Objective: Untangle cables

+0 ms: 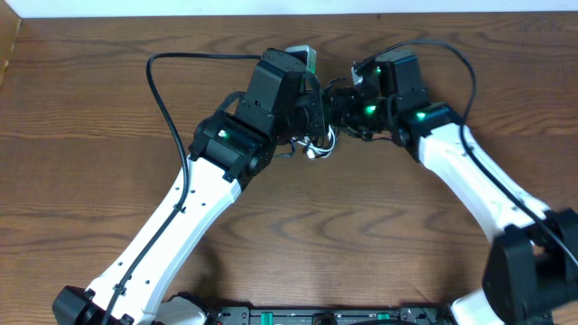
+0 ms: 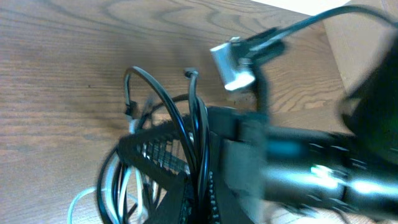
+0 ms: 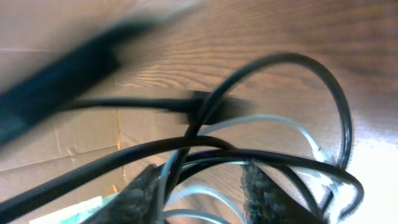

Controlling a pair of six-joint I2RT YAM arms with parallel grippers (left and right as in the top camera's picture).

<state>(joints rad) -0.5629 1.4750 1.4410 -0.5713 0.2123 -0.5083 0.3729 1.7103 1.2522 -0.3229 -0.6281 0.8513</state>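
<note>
The cables hang bunched above the wooden table between the two arms; a bit of white cable (image 1: 318,150) shows under them. My left gripper (image 2: 200,168) is shut on the black cable (image 2: 163,102), whose loops rise between its fingers. My right arm's silver wrist camera, with its black cord, is just beyond. The white cable (image 2: 79,200) curls at the lower left. My right gripper (image 3: 202,199) is open. Strands of the black cable (image 3: 273,62) and the white cable (image 3: 283,123) pass through its gap. Both grippers meet nose to nose, left gripper (image 1: 312,113) and right gripper (image 1: 341,104).
Cardboard (image 3: 81,143) stands beyond the table's far edge and also shows as a cardboard box (image 2: 367,43) in the left wrist view. Thick black arm wires (image 1: 163,90) arch over the table on either side. The image of both wrist views is blurred.
</note>
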